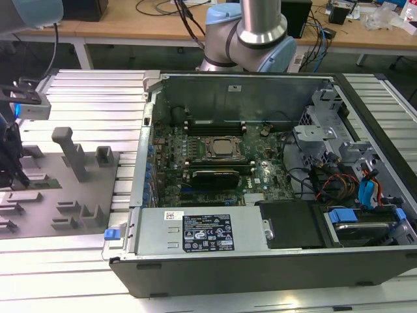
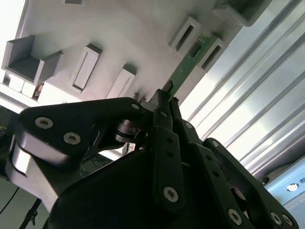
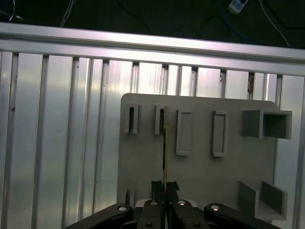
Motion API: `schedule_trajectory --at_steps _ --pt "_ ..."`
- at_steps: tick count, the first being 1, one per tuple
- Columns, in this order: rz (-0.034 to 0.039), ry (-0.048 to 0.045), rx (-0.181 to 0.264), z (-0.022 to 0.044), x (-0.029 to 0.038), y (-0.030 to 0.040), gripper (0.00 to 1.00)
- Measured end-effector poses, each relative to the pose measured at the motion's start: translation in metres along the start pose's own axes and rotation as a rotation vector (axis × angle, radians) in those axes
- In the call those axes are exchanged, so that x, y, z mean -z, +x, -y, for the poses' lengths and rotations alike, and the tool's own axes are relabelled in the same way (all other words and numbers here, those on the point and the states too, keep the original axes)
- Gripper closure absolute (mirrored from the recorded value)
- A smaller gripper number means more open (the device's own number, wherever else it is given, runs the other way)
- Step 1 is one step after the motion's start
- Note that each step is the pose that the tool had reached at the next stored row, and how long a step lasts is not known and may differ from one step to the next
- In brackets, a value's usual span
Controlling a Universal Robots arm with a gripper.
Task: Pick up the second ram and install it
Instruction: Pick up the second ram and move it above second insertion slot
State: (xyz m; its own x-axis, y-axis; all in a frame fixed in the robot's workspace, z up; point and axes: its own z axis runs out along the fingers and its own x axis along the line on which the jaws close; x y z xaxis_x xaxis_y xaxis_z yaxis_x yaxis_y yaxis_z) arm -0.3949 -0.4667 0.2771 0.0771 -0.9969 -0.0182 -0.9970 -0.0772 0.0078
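Here, at the exterior view's left, you see the flat grey plastic fixture plate lying on the ribbed aluminium table. Its raised slotted blocks probably serve to stand parts on edge, so that fingers can reach them from above. In both wrist views your black two-fingered gripper is closed on the middle of the second ram, a long, thin, dark green memory stick. It is pinched across its middle, presumably to leave its ends free. Its far end lies between two of the blocks; whether it touches them cannot be told. Further right stands the open black metal computer case, lid off. Its green motherboard and square silver CPU socket face upward, well apart from the stick.
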Motion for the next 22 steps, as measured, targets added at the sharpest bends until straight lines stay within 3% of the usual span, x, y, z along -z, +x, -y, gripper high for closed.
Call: schedule_trajectory --at_steps 10,22 --pt "0.0000 0.0000 0.000 -0.0002 0.0283 -0.0005 0.86" --pt "-0.0001 0.0000 0.000 -0.0004 0.0572 -0.0011 0.86"
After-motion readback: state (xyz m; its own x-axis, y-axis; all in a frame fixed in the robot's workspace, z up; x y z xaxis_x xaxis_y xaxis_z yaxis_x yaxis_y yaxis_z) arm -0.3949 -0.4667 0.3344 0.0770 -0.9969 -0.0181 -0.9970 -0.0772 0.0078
